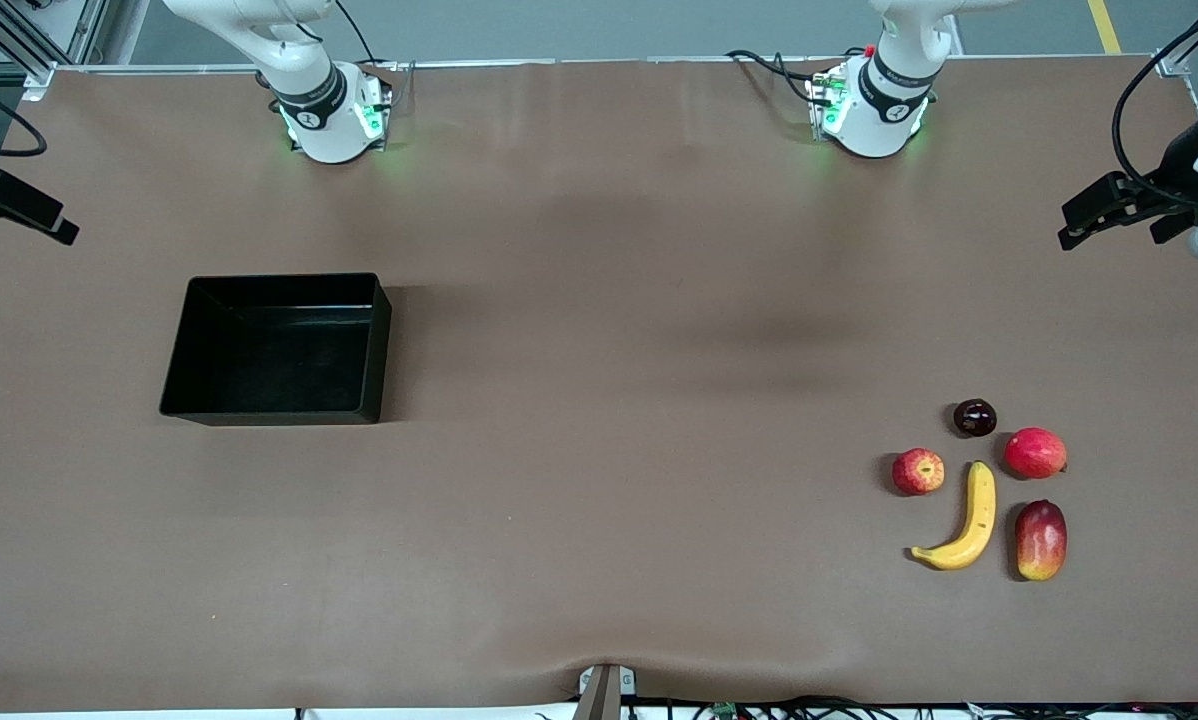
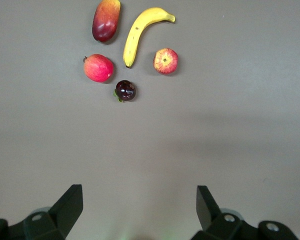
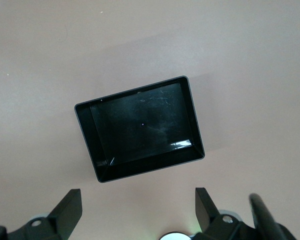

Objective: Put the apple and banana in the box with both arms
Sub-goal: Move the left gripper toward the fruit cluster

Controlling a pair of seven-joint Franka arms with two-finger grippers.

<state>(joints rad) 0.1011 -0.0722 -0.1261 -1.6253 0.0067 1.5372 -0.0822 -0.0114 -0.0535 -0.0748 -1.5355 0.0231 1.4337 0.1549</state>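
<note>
The apple lies near the left arm's end of the table, with the banana beside it; both also show in the left wrist view, apple and banana. The black box stands empty toward the right arm's end and shows in the right wrist view. My left gripper is open and empty, high over bare table, well away from the fruit. My right gripper is open and empty, high over the table beside the box. Both grippers show in the front view.
A smooth red-pink fruit, a red-and-yellow mango-like fruit and a small dark fruit lie close around the banana. My black grippers hang above both table ends. The arm bases stand along the table's edge.
</note>
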